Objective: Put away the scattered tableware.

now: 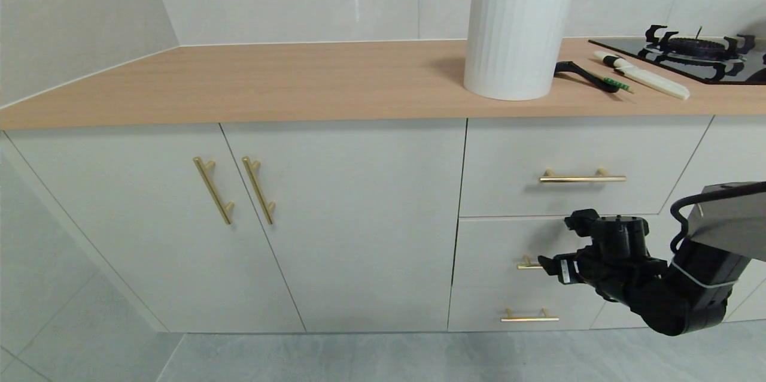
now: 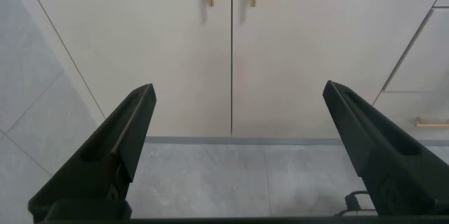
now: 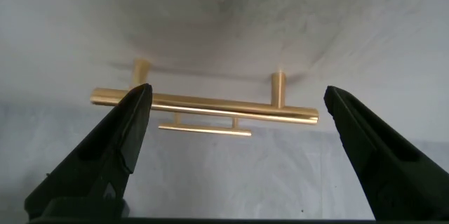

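The wooden countertop (image 1: 269,79) runs well above both grippers. The double cabinet doors (image 2: 295,55) stand straight ahead of the left gripper (image 2: 238,94), whose jaws are spread wide with nothing between them. A tall white ribbed container (image 1: 517,23) stands on the counter, up above the right gripper (image 3: 236,96). Its jaws are released too, and the middle drawer's brass handle (image 3: 210,104) lies across the gap between them, with the bottom drawer's handle (image 3: 205,130) beyond it. The scattered tableware lies on the counter high above these jaws: a white knife (image 1: 649,79) and a black-handled utensil (image 1: 583,72).
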You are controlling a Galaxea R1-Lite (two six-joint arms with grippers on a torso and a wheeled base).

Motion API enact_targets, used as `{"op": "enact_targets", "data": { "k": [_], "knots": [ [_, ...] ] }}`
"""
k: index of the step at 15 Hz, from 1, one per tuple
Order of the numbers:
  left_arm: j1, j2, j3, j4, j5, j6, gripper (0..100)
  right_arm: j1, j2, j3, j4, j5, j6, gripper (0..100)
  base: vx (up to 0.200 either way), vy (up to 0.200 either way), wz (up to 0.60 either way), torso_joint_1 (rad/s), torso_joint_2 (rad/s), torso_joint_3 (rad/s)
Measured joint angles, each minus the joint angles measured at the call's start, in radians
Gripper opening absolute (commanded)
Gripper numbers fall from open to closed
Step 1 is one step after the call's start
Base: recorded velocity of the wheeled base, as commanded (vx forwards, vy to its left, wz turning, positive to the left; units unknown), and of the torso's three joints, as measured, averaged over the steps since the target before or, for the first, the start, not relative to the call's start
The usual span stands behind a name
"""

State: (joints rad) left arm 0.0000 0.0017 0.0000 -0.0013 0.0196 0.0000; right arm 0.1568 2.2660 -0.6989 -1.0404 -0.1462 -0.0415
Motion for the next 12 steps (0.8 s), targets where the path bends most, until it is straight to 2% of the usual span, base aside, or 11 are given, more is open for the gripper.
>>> {"op": "enact_targets", "data": {
  "k": [5, 9, 12],
  "knots": [
    [0.0, 0.0, 0.0, 0.0, 0.0, 0.0, 100, -0.001, 0.048, -0.045, -0.016, -0.061, 0.007, 100, 0.0, 0.0, 0.0, 0.0, 0.0, 0.0],
    [0.0, 0.0, 0.0, 0.0, 0.0, 0.0, 100, 0.0, 0.11, -0.08, -0.106, -0.119, 0.005, 100, 0.0, 0.0, 0.0, 0.0, 0.0, 0.0],
    [0.0, 0.0, 0.0, 0.0, 0.0, 0.0, 100, -0.001, 0.136, -0.096, -0.118, -0.123, 0.005, 100, 0.0, 0.0, 0.0, 0.0, 0.0, 0.0]
  ]
}}
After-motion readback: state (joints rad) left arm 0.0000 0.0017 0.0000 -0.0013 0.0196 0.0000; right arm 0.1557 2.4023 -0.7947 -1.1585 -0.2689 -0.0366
